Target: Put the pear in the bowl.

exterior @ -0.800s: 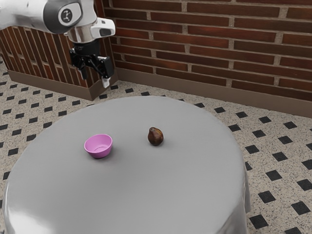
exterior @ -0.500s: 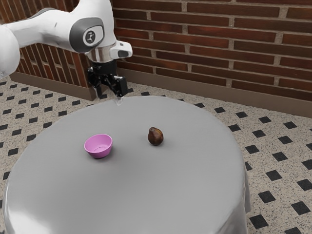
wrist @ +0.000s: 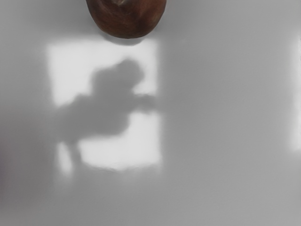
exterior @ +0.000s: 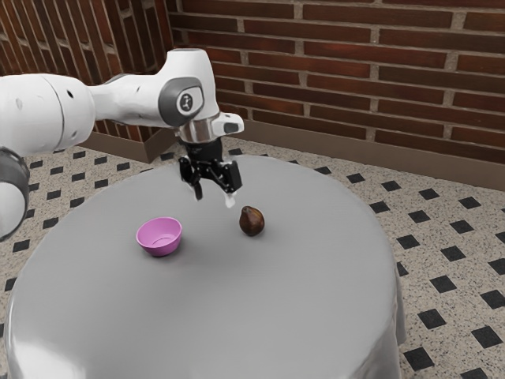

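Clerk: "Clock directions as read in the exterior view. Item one, the gripper (exterior: 214,197)?"

Keeper: "Black, two-fingered, pointing down above the table (exterior: 268,316). Condition: spread, the fingertips apart with a gap between them. Carried by a white arm (exterior: 138,99) that enters from the exterior view's left, at about 9 o'clock."

Clerk: "Item two, the pear (exterior: 252,222)?"

Keeper: "Dark brown, glossy, rounded below, with its narrow end up and leaning towards 11 o'clock. Rests on the table, near the gripper, at about 4 o'clock from it. Outside the bowl (exterior: 160,237), well apart, a little above 3 o'clock from it."

Clerk: "Item three, then, the bowl."

Keeper: "Pink, round, upright on the table, mouth open upwards. Lies at about 8 o'clock from the gripper."

Clerk: "Entry from the wrist view?"

Keeper: "The pear, partly cut off by the frame, just beside a bright patch (wrist: 141,146) on the table. A lumpy grey shadow (wrist: 101,113) falls across that patch."

Clerk: "Surroundings?"

Keeper: "The table, round, under a smooth grey cover. Brick wall (exterior: 339,71) behind, towards 12 o'clock; speckled floor (exterior: 469,272) with black diamonds."
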Available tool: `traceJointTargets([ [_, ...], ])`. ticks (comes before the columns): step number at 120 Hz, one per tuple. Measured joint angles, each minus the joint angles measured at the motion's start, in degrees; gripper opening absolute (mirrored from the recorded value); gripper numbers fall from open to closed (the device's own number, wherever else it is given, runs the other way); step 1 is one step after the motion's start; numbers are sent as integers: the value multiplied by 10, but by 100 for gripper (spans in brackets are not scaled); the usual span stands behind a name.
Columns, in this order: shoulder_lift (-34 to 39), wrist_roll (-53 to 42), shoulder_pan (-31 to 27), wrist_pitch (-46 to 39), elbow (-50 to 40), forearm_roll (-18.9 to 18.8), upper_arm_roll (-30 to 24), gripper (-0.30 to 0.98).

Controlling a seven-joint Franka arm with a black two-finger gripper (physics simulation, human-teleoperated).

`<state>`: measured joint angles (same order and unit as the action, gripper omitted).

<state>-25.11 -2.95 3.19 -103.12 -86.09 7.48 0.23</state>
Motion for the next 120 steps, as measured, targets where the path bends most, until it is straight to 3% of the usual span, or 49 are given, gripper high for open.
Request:
traceJointTargets([
  [32, -66, -19, 5, -39, 22, 53, 0, 65],
  [67, -124, -32, 2, -92, 66, 59, 3, 63],
  [120, -173, 30, 2, -176, 86, 57, 3, 63],
])
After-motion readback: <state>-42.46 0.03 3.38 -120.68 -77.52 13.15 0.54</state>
